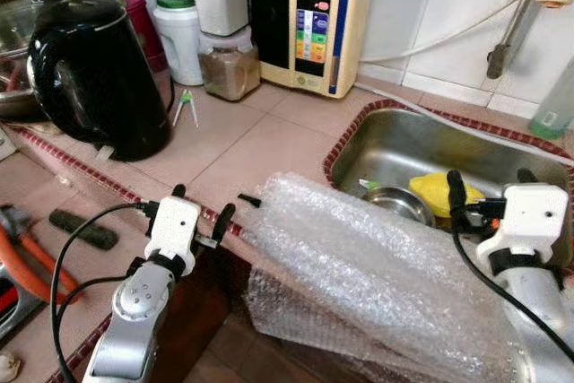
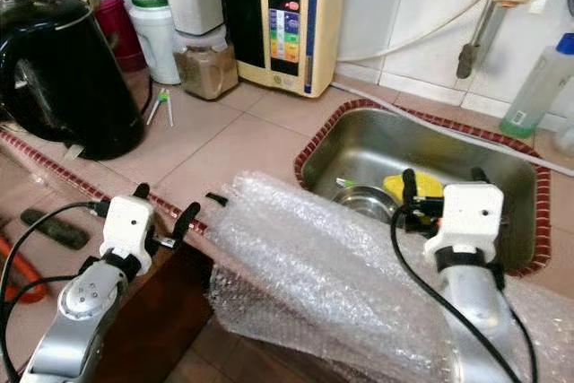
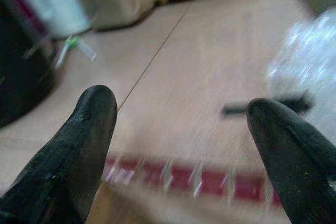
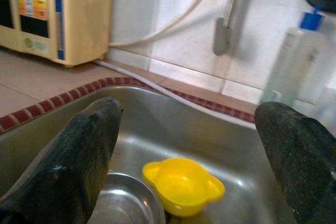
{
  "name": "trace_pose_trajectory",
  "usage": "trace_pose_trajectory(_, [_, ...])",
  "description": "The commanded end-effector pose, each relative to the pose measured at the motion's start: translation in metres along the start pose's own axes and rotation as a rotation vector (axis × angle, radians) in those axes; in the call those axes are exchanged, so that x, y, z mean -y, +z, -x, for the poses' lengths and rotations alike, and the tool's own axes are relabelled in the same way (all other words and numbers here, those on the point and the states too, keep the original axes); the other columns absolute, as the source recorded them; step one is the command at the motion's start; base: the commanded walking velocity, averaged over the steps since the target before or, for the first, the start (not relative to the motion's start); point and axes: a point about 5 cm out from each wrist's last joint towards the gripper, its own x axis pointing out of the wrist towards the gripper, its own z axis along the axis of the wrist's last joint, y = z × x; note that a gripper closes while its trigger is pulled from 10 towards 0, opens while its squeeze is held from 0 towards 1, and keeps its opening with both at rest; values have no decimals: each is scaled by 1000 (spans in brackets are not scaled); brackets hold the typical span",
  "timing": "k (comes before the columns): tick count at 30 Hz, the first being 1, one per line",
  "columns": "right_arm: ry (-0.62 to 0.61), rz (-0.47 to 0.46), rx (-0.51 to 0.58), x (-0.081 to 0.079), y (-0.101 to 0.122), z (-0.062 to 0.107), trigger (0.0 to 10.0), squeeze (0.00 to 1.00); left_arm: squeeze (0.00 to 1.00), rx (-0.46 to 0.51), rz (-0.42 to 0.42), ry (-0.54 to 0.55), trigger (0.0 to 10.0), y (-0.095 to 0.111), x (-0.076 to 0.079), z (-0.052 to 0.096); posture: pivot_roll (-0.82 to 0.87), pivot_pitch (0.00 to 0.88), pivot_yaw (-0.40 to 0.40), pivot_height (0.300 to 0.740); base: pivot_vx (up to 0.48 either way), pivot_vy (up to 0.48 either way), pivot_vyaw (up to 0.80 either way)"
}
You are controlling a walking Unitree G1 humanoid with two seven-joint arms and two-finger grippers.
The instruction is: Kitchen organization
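Note:
A large sheet of clear bubble wrap (image 1: 359, 266) lies over the counter's front edge, beside the steel sink (image 1: 404, 145), and hangs down in front. In the sink sit a yellow bowl (image 1: 435, 193) and a steel bowl (image 1: 399, 202). My left gripper (image 1: 202, 208) is open at the red-tiled counter edge, just left of the wrap, holding nothing. A small black piece (image 3: 262, 106) lies at the wrap's left edge. My right gripper (image 1: 489, 187) is open over the sink's near side, above the wrap, and its wrist view looks down at the yellow bowl (image 4: 181, 184).
A black kettle (image 1: 94, 73) stands at the back left. Jars (image 1: 230, 65) and a cream water unit (image 1: 314, 20) line the wall. Thin green-tipped sticks (image 1: 186, 105) lie on the tiles. A black handle (image 1: 82, 229) and orange pliers (image 1: 27, 257) lie at the left. A bottle (image 2: 538, 87) stands behind the sink.

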Motion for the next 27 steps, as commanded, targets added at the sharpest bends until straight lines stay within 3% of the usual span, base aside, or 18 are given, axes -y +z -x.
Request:
trace_pose_trajectory(1, [-18,-1,13,0,5,-1,10000,122,0,43,11,3,10000,18,2,-9,-74,0,36,740,0,0,-800])
trace_pose_trajectory(2, [-26,-17,11,-1,5,-2,10000,0,0,27,47,-5,10000,20,3,-12,-76,0,37,740,0,0,-800])
trace_pose_trajectory(4, [-32,-31,8,-2,4,-3,10000,0,0,5,80,-19,10000,22,4,-15,-77,0,37,740,0,0,-800])
trace_pose_trajectory(6, [-31,-37,9,-7,5,-3,10000,0,0,62,123,-62,10000,36,8,-20,-80,0,44,740,0,0,-800])
trace_pose_trajectory(12, [-41,-58,13,-10,7,-4,10000,0,0,68,116,-79,10000,39,12,-17,-82,0,43,740,0,0,-785])
trace_pose_trajectory(16, [-28,-46,21,-10,8,-5,10000,0,0,51,127,-55,10000,38,8,-16,-83,0,41,740,0,0,0])
trace_pose_trajectory(23, [-24,-48,33,-10,11,-8,10000,0,0,105,5,-64,10000,40,10,-7,-80,0,30,740,0,0,0])
trace_pose_trajectory(27, [-28,-48,35,-9,11,-9,10000,0,0,118,-17,-54,10000,40,10,-6,-80,0,30,740,0,0,0])
